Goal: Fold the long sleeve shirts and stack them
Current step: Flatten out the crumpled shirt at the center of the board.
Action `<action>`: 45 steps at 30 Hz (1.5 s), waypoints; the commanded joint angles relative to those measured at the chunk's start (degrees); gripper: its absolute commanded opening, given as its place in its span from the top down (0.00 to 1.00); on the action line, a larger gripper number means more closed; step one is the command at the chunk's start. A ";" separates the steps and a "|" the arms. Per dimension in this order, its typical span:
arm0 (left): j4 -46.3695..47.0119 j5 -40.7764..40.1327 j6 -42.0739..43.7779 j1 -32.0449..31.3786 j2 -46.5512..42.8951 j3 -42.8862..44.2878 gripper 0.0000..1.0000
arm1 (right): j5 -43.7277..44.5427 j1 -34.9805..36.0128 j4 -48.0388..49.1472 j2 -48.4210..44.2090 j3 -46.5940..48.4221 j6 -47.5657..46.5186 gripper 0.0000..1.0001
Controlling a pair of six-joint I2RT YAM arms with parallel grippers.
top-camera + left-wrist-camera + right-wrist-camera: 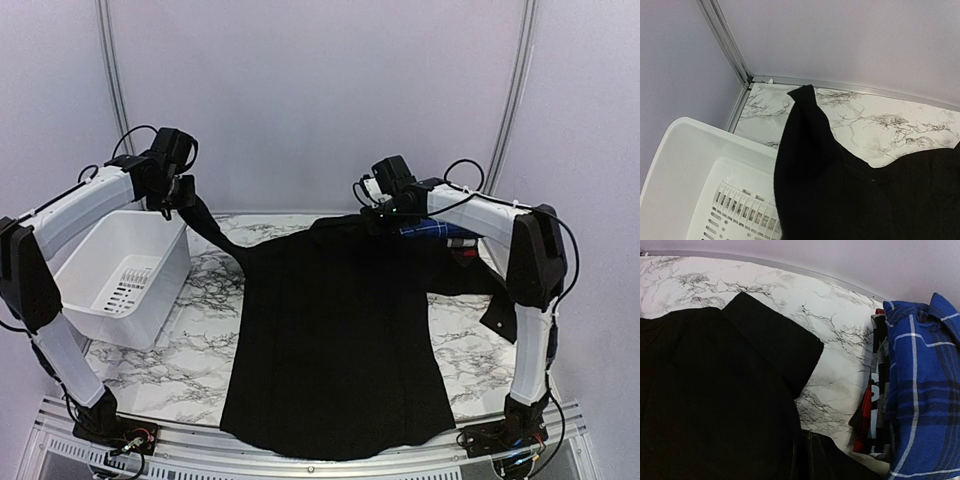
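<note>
A black long-sleeve shirt [330,340] lies spread mid-frame on the marble-patterned table [180,350], with pale lilac panels [300,90] behind. At upper left the left gripper [180,198] pinches one sleeve [212,230] aloft beside a white basket [120,270]. The right gripper [378,208], jaws pressed together, hovers at the collar near folded plaid shirts [920,390]; I cannot tell whether it grips cloth.
</note>
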 commanded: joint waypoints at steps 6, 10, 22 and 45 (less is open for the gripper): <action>4.75 21.51 9.12 -2.79 -3.58 -4.16 1.00 | 2.83 3.59 1.06 1.11 4.32 1.86 0.52; 5.85 26.38 12.30 -9.84 -2.72 -6.75 1.00 | 2.07 4.88 3.56 -3.71 1.03 3.18 0.40; 15.19 40.04 9.04 -22.32 2.97 -18.06 1.00 | -11.67 6.49 19.51 -22.67 -26.42 9.37 0.37; 16.20 27.30 -11.24 -22.58 -8.03 -31.56 0.13 | -12.10 25.45 21.62 -22.84 -39.95 13.44 0.46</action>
